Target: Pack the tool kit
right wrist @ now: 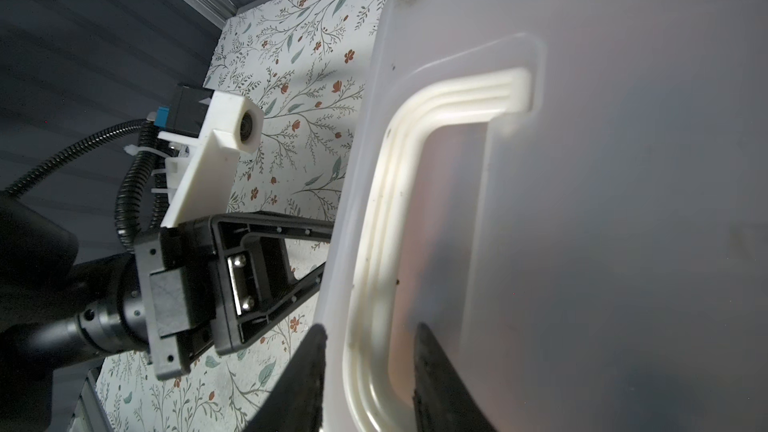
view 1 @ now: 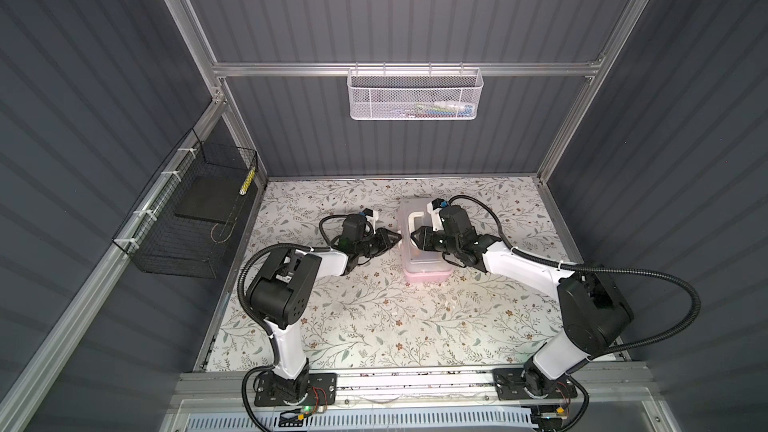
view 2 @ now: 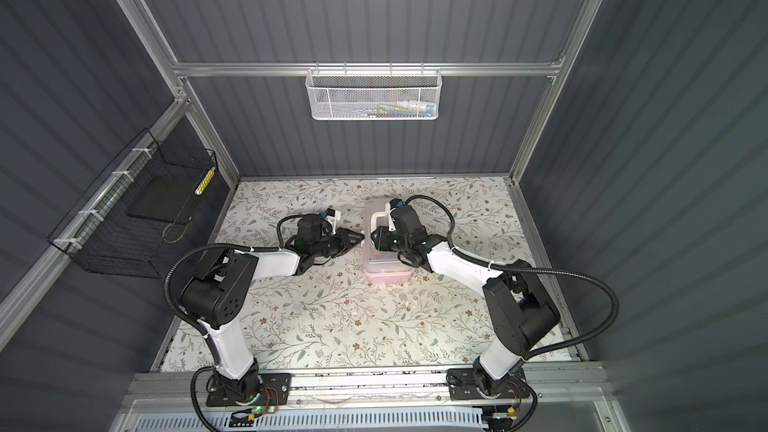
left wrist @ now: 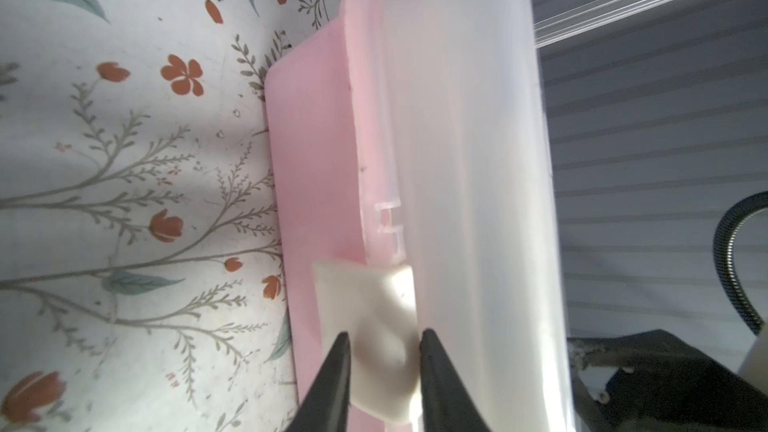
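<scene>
The tool kit [view 1: 424, 261] [view 2: 386, 265] stands on the floral mat with its frosted lid [right wrist: 623, 201] down over the pink base [left wrist: 316, 160]. Its white C-shaped handle [right wrist: 399, 184] lies flat in the lid. My left gripper [view 1: 397, 238] [left wrist: 384, 336] is at the box's left side, its two tips against either side of the white latch [left wrist: 374, 305]. My right gripper [view 1: 413, 236] [right wrist: 370, 330] reaches over the lid from the right. Its jaws are a little apart, astride the handle's long bar and the lid's edge. No screwdrivers or knives show.
A white mesh basket [view 1: 413, 95] with some coloured items hangs on the back rail. A black wire basket [view 1: 187, 218] on the left wall holds a dark slab and a yellow-striped stick [view 1: 248, 180]. The floral mat [view 1: 374, 326] spreads out in front of the box.
</scene>
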Robot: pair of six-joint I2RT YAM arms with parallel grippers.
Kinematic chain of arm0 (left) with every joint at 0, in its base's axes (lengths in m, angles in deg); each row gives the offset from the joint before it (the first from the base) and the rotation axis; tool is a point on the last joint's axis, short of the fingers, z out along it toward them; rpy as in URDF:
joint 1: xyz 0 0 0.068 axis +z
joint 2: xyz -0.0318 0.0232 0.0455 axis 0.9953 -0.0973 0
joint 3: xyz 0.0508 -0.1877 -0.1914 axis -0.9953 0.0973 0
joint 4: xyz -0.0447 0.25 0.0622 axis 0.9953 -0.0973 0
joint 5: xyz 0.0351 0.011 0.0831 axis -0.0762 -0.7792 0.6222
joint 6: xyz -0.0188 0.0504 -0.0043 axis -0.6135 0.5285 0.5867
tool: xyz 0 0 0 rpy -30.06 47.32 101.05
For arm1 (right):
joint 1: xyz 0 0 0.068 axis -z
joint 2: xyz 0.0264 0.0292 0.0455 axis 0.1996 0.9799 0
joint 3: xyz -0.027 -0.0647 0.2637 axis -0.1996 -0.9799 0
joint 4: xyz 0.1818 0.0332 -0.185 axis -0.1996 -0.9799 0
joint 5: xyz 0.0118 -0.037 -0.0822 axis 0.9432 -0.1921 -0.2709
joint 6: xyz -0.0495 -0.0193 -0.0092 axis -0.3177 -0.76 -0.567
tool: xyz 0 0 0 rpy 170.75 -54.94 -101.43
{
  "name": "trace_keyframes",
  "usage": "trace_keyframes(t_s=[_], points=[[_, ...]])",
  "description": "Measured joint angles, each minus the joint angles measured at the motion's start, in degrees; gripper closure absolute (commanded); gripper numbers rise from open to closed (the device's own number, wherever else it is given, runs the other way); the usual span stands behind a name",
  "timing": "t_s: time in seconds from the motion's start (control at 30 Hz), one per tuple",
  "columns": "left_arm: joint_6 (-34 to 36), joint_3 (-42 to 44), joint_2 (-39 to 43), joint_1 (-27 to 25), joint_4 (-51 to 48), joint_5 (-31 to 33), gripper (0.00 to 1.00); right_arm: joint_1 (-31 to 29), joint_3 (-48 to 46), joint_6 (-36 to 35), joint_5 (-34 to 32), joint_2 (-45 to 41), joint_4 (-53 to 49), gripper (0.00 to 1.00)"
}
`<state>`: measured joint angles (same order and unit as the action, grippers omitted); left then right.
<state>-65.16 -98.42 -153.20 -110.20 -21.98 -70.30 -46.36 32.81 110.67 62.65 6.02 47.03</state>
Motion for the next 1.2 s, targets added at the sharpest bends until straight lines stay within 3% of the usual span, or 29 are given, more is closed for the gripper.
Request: trace_keyframes(t_s=[0.07, 0.17, 0.23, 0.57, 0.63, 0.7, 1.0, 1.2], points=[[0.8, -0.6, 0.2, 0.2, -2.3, 0.8, 0.47, 0.4, 0.0, 0.0, 0.1, -0.8, -1.3, 0.62], [2.6, -1.3, 0.8, 0.7, -6.5, 2.8, 0.1, 1.2, 0.0, -0.2, 0.9, -2.3, -3.9, 0.61], [3.8, -1.8, 1.2, 0.8, -9.5, 4.5, 0.0, 2.2, 0.0, -0.9, 1.3, -3.6, -6.2, 0.61], [10.5, -6.3, 7.8, 1.6, -20.2, 15.9, 0.0, 9.1, 4.2, -6.2, 0.3, -10.9, -14.1, 0.57], [11.9, -6.4, 9.6, 1.8, -21.3, 18.6, 0.0, 9.7, 4.4, -7.1, -0.2, -13.1, -14.2, 0.49], [13.8, -6.3, 11.6, 1.9, -22.3, 22.4, 0.0, 11.1, 3.9, -8.5, -1.8, -16.0, -14.1, 0.31], [25.2, 8.7, 24.3, 1.9, -9.0, 40.3, 0.0, 13.4, -10.9, -12.3, -23.4, -27.0, -6.2, 0.17], [33.9, 13.2, 25.3, 1.9, -3.6, 48.5, 0.0, 13.4, -23.7, -17.0, -30.4, -32.1, 5.5, 0.12]])
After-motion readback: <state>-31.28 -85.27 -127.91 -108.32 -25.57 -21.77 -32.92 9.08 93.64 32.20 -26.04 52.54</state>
